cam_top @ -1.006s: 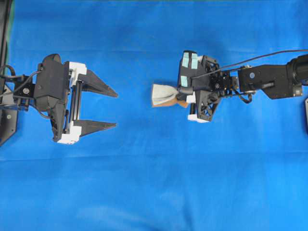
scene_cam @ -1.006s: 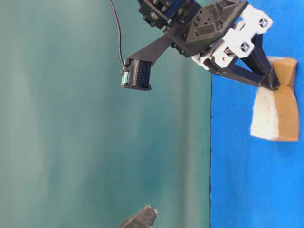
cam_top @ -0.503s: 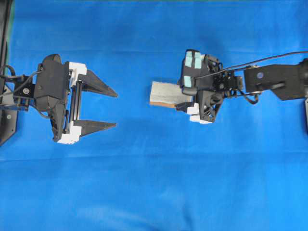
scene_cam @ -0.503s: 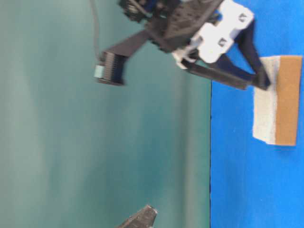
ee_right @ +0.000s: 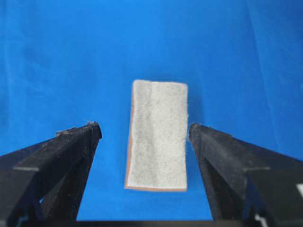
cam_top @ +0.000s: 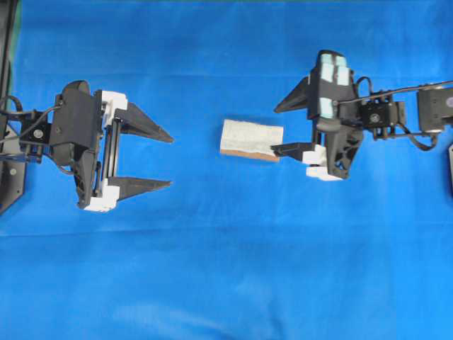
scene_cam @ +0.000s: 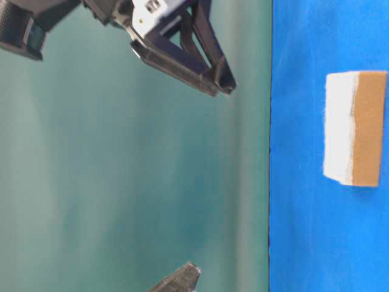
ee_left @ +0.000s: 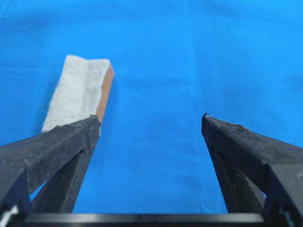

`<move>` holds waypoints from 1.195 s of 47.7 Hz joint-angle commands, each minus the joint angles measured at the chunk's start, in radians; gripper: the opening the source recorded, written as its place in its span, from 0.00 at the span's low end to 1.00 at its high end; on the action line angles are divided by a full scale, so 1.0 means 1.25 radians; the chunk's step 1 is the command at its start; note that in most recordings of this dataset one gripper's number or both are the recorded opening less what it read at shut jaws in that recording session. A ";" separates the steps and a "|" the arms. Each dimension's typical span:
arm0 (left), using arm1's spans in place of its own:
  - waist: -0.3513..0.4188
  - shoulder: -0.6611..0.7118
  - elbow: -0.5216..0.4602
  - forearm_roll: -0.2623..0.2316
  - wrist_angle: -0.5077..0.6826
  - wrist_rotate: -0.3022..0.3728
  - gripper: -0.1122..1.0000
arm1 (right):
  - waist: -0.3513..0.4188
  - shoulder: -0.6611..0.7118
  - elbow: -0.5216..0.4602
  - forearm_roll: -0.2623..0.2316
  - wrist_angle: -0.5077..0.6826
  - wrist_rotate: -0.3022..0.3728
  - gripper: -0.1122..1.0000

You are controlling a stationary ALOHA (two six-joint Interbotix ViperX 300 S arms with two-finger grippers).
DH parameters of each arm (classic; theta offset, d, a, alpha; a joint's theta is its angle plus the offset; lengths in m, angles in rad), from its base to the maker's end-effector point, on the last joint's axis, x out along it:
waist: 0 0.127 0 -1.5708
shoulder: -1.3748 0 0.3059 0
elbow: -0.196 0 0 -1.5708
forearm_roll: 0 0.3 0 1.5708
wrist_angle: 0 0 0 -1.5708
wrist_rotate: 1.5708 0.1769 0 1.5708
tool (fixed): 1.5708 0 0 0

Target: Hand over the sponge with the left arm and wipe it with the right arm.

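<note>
Right fingers are spread, nothing held; sponge is left flat on the blue table just ahead, long axis pointing between both arms. Left fingers are spread too, farther off

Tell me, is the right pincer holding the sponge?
No, the right pincer stands open and clear of the sponge, which lies alone on the blue cloth.
</note>
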 commanded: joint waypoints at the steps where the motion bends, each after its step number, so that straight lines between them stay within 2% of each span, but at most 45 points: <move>1: -0.004 -0.002 -0.011 0.001 -0.006 0.005 0.92 | 0.004 -0.012 -0.005 0.004 -0.010 0.001 0.76; 11: 0.005 -0.011 -0.012 0.000 -0.005 0.010 0.91 | 0.007 -0.021 -0.005 0.004 -0.022 0.001 0.76; 20: 0.017 -0.059 -0.005 0.000 0.012 0.010 0.91 | 0.011 -0.098 0.013 0.004 -0.002 0.001 0.76; 46: 0.032 -0.334 0.069 0.001 0.155 0.011 0.91 | 0.013 -0.480 0.201 0.005 0.052 0.001 0.76; 57: 0.032 -0.466 0.151 0.001 0.187 0.011 0.91 | 0.013 -0.628 0.317 0.005 0.052 0.001 0.76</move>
